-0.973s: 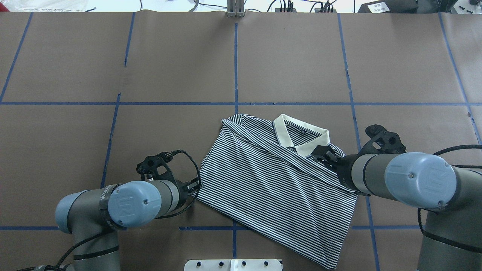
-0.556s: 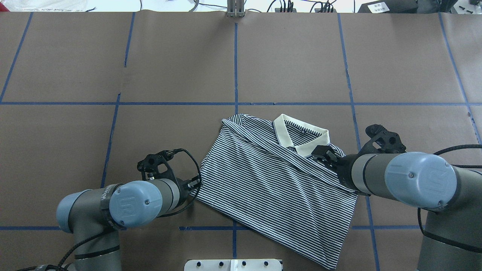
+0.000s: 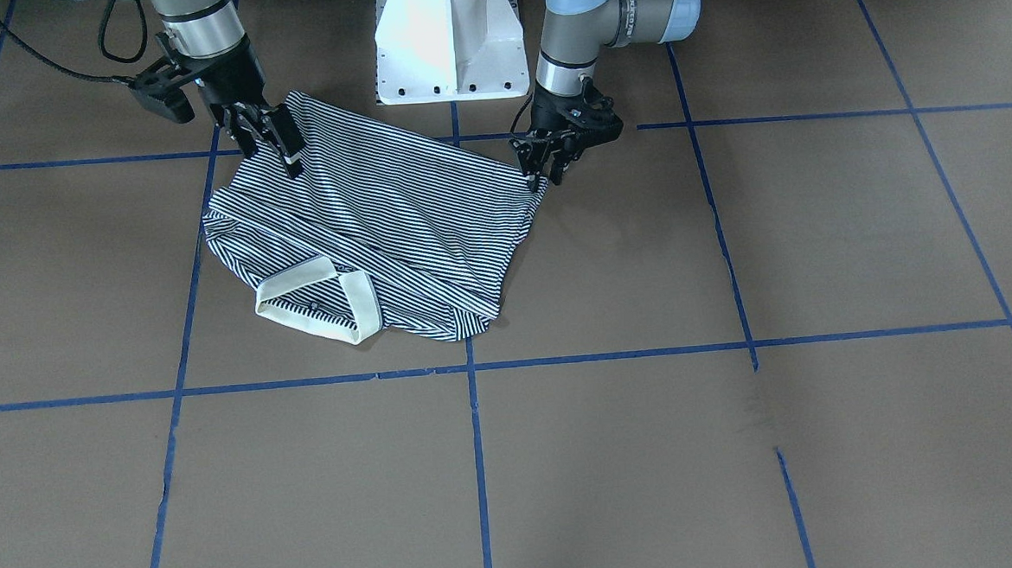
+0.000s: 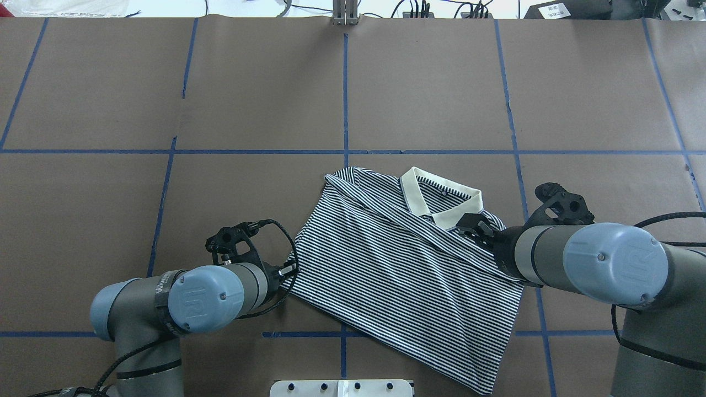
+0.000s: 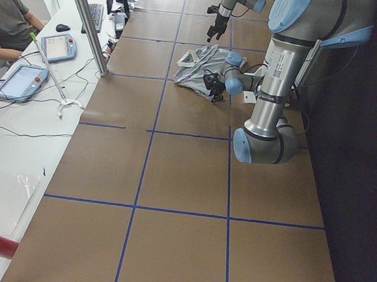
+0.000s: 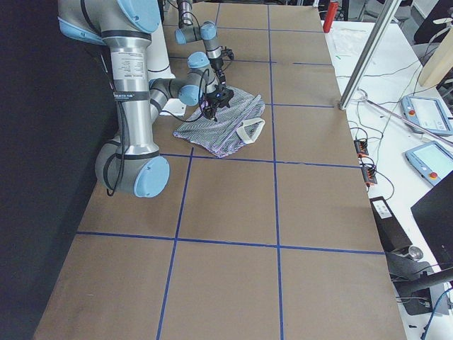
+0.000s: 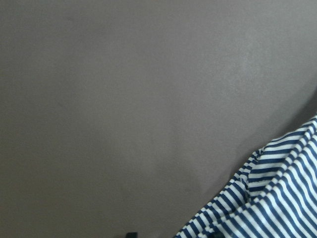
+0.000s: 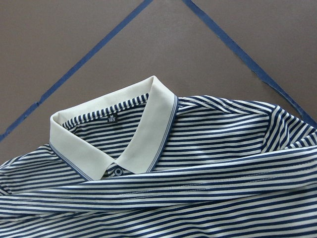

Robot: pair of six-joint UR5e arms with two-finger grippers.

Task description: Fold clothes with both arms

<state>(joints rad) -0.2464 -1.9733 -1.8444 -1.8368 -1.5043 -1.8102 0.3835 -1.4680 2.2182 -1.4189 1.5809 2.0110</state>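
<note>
Shirt-folding looks about midway to me. The polo shirt point(image 4: 397, 286) lies flat on the table point(image 4: 248, 99), around 5 o'clock from the table's middle in the overhead view and close to the white base point(image 3: 445, 36). One side is already laid diagonally across the chest, so I'd call this the gap between folds, with both arms lining up for a grab.

The left gripper point(image 3: 545, 176) sits at the shirt's 8 o'clock corner, right at the fabric edge. I can't tell if it's pinching anything, and its wrist cam only shows bare table and a bit of stripe. The right gripper point(image 3: 272, 158) is over the shoulder at the shirt's 2 o'clock, just beside the collar point(image 4: 413, 196), and its jaws look spread with nothing clamped.

My guess for the next move: each one needs a clean pinch on its edge, then both lift and carry together so the cloth doesn't bunch.

Collar points to roughly 1 o'clock and hem to 7. As it lies, the bundle looks longer across, along 10 to 4.
</note>
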